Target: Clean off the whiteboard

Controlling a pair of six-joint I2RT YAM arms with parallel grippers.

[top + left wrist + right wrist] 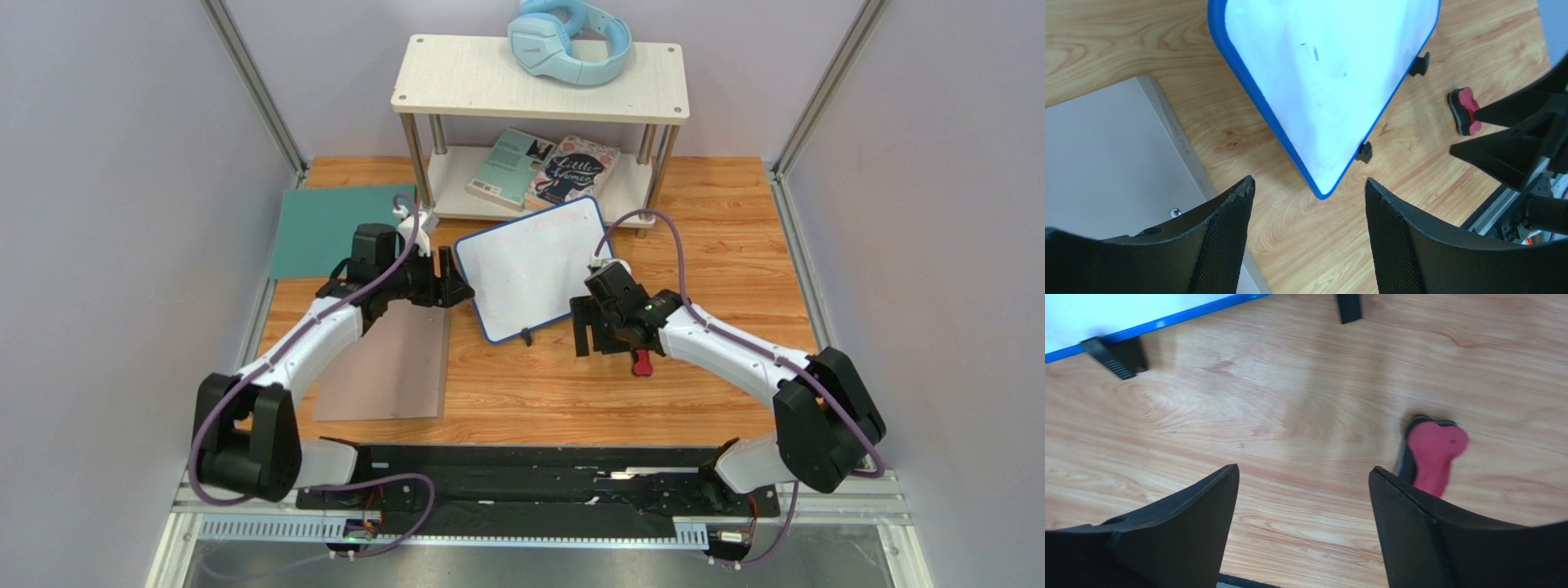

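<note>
Wooden counter (736, 221) spreads beneath both arms. Right gripper (1303, 478) hangs wide open and empty, with a red-and-black eraser (1432, 456) lying just off its right finger. Left gripper (1309, 182), also wide open and empty, faces the near corner of the whiteboard (534, 263), just ahead. It looks light, stiff and likely to slide on its small feet (1363, 152), so the blue frame (1289, 142) seems the safest place to hold it.

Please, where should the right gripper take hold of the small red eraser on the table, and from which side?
Grip the eraser by its red top, across the narrower width, coming down from above. It seems to lie with the black pad on the table, so only the red part stands up. The open right gripper is beside it.
</note>
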